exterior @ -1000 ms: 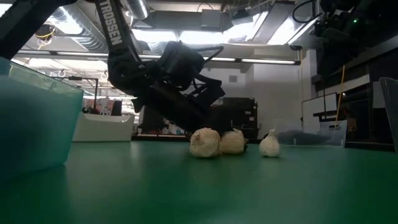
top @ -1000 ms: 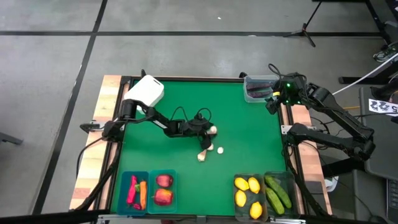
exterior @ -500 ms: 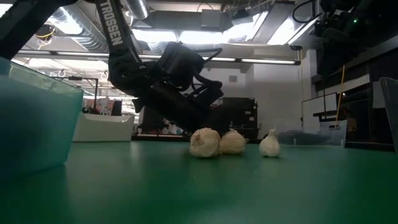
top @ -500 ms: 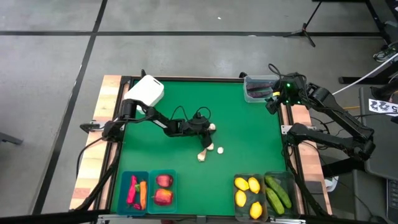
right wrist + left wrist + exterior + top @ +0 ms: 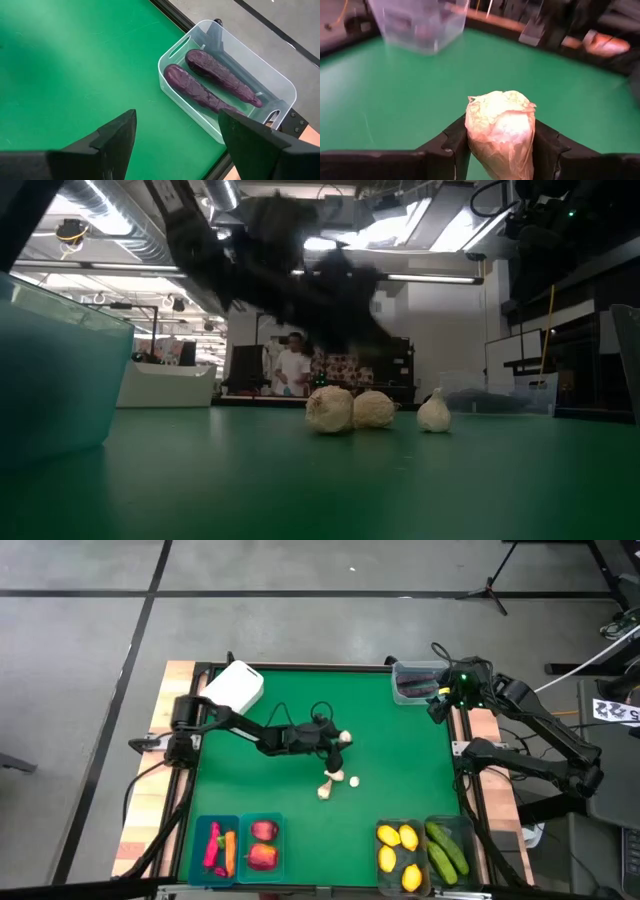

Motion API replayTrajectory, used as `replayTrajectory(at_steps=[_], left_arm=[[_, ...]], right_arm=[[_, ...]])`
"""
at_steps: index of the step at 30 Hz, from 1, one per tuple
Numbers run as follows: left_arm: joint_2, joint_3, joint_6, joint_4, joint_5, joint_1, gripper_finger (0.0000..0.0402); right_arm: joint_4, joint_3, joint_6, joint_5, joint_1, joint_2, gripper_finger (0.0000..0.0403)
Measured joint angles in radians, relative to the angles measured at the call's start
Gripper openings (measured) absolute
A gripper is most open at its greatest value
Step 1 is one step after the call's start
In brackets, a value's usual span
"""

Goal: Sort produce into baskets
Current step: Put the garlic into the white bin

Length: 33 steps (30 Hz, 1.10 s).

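Note:
My left gripper (image 5: pixel 340 739) hangs over the middle of the green table, shut on a white garlic bulb (image 5: pixel 501 129). Three more garlic bulbs lie on the mat just nearer the front edge: one (image 5: pixel 336 776), a second (image 5: pixel 354 780) and a third (image 5: pixel 324 792). In the low view they sit in a row (image 5: pixel 329 408) under the blurred dark arm (image 5: pixel 300 270). My right gripper (image 5: pixel 177 132) stands open, high over the far right corner. Below it is the clear tub (image 5: pixel 272 82) with two purple eggplants (image 5: pixel 192 89). My left gripper pinches the garlic bulb's two opposite sides (image 5: pixel 472 131) between its two fingers (image 5: pixel 454 145). The fingers slant slightly downward, coming from the table's left. The bulb is lifted clear of the mat, its rounded top sticking out past the fingertips.
A white box (image 5: pixel 233 686) stands at the far left corner. Along the front edge are two teal bins, with peppers and a carrot (image 5: pixel 216 846) and with apples (image 5: pixel 262 844), and two dark-tinted bins, with lemons (image 5: pixel 398 848) and with cucumbers (image 5: pixel 447 850). A person shows in the room behind (image 5: pixel 293 368).
My left gripper has risen from the mat with the garlic bulb, which now hangs clear of the table. The three other bulbs have stayed where they were.

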Motion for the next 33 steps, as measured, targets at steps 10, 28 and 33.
replayTrajectory(at_steps=[10,28,33], left_arm=[[-0.319,0.0,0.14,-0.231,-0.106,0.0,0.0142],[-0.728,0.001,-0.137,-0.973,-0.718,0.005,0.0141],[-0.729,-0.001,-0.297,-1.18,-0.776,0.007,0.0141]], right_arm=[[-0.004,0.0,0.0,0.0,0.0,0.0,0.0282],[-0.022,0.0,0.0,-0.001,0.0,0.0,0.0282],[-0.022,0.0,0.0,-0.002,0.0,0.0,0.0282]])
